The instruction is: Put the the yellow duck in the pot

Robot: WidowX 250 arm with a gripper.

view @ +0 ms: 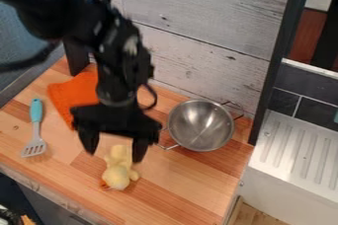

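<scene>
Duck (117,174) lies on the table (178,194), head toward the near edge, outside the pot. Over its far end hangs the end effector (114,149), fingers spread wide, gripping nothing. Beyond, the spatula (36,128) lies on one side, the pot (201,125) on the other; farther back, an orange cloth (69,93), then the plank wall (198,21).

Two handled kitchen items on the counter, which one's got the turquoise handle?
The slotted spatula, at the view's left; the pot, right of it, has bare metal loop handles instead.
</scene>
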